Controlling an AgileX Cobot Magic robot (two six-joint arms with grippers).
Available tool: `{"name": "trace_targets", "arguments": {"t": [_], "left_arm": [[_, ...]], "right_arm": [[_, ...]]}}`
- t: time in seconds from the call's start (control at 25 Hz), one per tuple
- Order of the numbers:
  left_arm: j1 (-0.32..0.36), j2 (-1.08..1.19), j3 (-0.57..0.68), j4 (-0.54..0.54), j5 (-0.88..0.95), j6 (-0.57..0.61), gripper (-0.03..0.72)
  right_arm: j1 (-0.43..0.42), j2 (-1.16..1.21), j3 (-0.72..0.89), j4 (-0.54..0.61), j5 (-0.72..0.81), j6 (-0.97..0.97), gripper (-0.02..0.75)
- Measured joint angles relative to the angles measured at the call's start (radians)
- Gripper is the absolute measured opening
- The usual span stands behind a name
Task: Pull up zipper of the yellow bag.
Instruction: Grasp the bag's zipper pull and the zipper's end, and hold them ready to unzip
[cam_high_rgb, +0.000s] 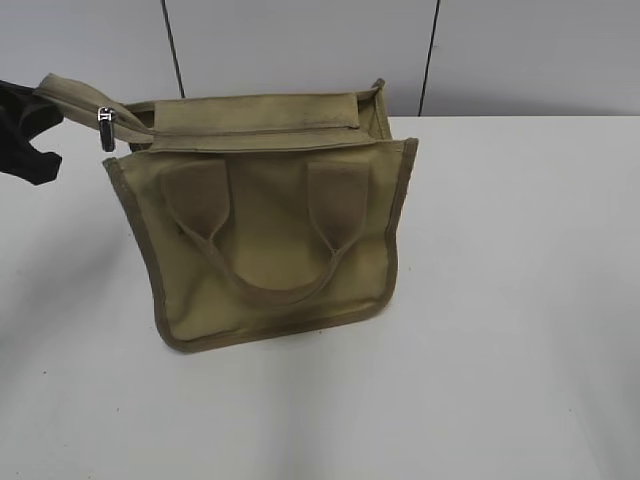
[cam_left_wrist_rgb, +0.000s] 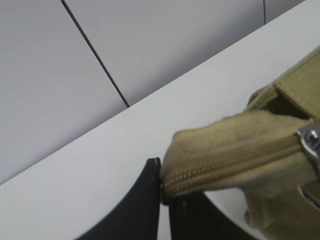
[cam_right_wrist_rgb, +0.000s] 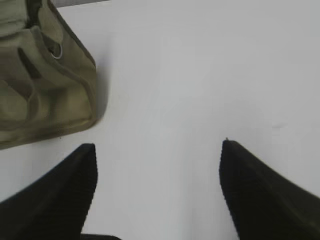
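The yellow bag (cam_high_rgb: 270, 220) stands on the white table, its two handles facing the exterior camera. A fabric tail carrying the zipper line sticks out from its top left corner. My left gripper (cam_high_rgb: 35, 125) is shut on the end of that tail (cam_left_wrist_rgb: 200, 170), left of the bag. The silver zipper slider (cam_high_rgb: 106, 125) sits on the tail just right of my fingers and shows at the right edge of the left wrist view (cam_left_wrist_rgb: 311, 142). My right gripper (cam_right_wrist_rgb: 157, 165) is open and empty over bare table; the bag's corner (cam_right_wrist_rgb: 45, 95) lies at its upper left.
The white table (cam_high_rgb: 520, 300) runs to the right of and in front of the bag. A grey panelled wall (cam_high_rgb: 300, 45) stands close behind the bag. The right arm does not show in the exterior view.
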Motion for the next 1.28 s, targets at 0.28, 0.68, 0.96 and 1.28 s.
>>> {"name": "trace_targets", "arguments": {"t": [0.28, 0.68, 0.96, 1.28], "left_arm": [[-0.002, -0.026, -0.058, 0.001, 0.049, -0.007, 0.006], [-0.003, -0.026, -0.069, 0.001, 0.057, -0.013, 0.006], [-0.003, -0.026, -0.069, 0.007, 0.057, -0.013, 0.006], [-0.003, -0.026, -0.069, 0.019, 0.057, -0.013, 0.006]], "right_arm": [[0.005, 0.289, -0.109, 0.205, -0.093, -0.219, 0.582], [0.271, 0.747, -0.361, 0.161, -0.167, -0.131, 0.582], [0.632, 1.097, -0.583, -0.18, -0.309, 0.31, 0.579], [0.863, 1.468, -0.955, -0.28, -0.321, 0.57, 0.52]]}}
